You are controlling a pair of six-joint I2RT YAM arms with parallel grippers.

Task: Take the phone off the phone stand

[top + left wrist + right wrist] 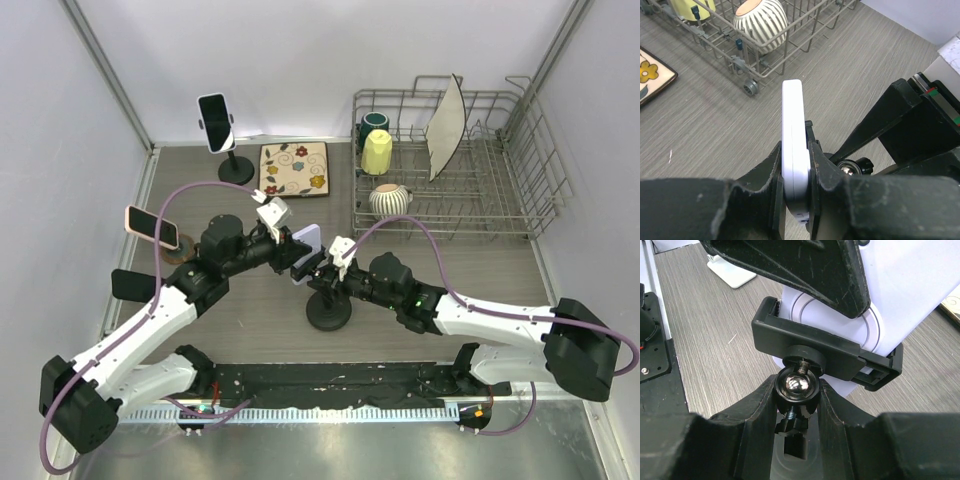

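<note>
The white phone (pixel 306 243) sits in the black clamp (pixel 820 347) of the phone stand, whose round base (pixel 328 316) rests on the table's middle. My left gripper (pixel 796 150) is shut on the phone, one finger on each flat face, and the phone shows edge-on (pixel 792 115). In the top view this left gripper (pixel 298 262) reaches in from the left. My right gripper (pixel 798 390) is shut on the stand's neck, its fingers (pixel 750 415) pressing the socket just under the shiny ball joint (pixel 799 383). The phone's white back (pixel 910 290) fills the upper right of the right wrist view.
Two other stands with phones are at the left: one upright at the back (pixel 216 122), one tilted near the left wall (pixel 151 227). A floral tile (pixel 294 169) lies behind. A wire dish rack (pixel 450 170) holding cups, a striped bowl (pixel 761 19) and a plate stands at the back right.
</note>
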